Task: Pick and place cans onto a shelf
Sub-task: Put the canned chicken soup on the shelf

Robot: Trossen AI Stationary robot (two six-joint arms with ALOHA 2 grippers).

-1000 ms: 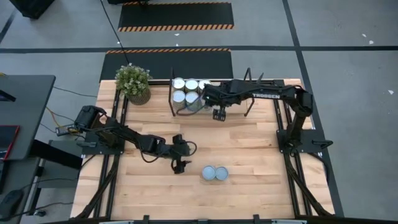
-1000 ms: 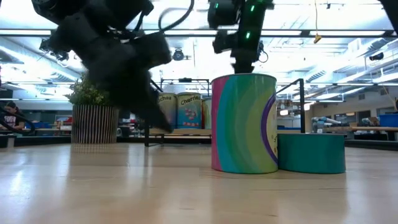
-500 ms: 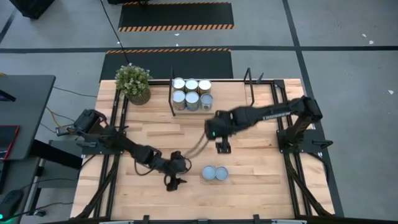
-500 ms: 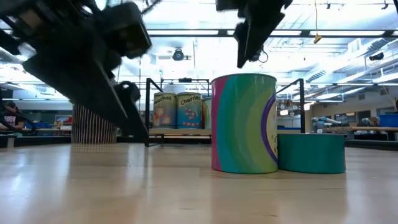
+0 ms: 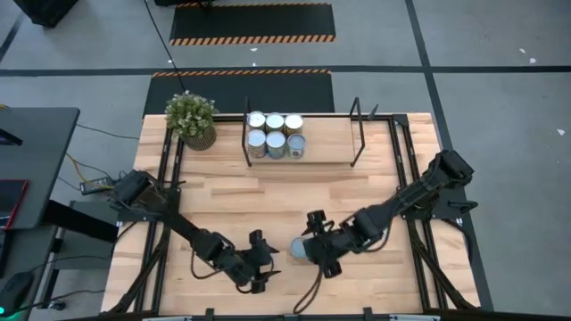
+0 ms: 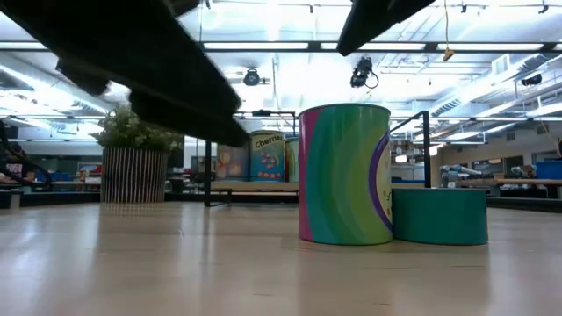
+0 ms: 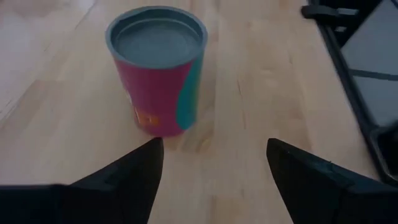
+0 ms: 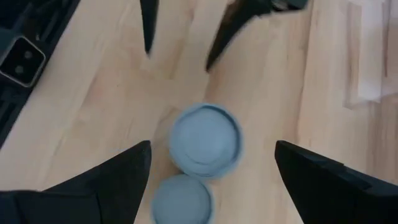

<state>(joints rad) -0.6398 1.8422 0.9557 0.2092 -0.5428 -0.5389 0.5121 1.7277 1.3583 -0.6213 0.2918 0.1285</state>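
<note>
Two cans stand side by side near the table's near edge: a tall rainbow-striped can (image 6: 344,174) and a short teal can (image 6: 439,215). Their pale blue tops (image 8: 205,140) (image 8: 181,200) show in the right wrist view. My right gripper (image 8: 212,146) is open above them, a finger on either side, touching nothing; in the high view it (image 5: 318,248) covers most of them. My left gripper (image 7: 214,168) is open, low beside the tall can (image 7: 155,68) on its left, apart from it. Several more cans (image 5: 275,132) stand at the left end of the shelf (image 5: 326,147).
A potted plant (image 5: 192,119) stands at the far left corner, beside the shelf. The shelf's right half is bare wood between its black end frames. My left gripper's fingers (image 8: 149,25) point toward the two cans from the left, close to my right gripper.
My right gripper has swung from the shelf toward the near edge and now sits open over the two cans on the table. My left gripper has moved toward the near edge and now points at the cans from their left. The cans have not moved.
</note>
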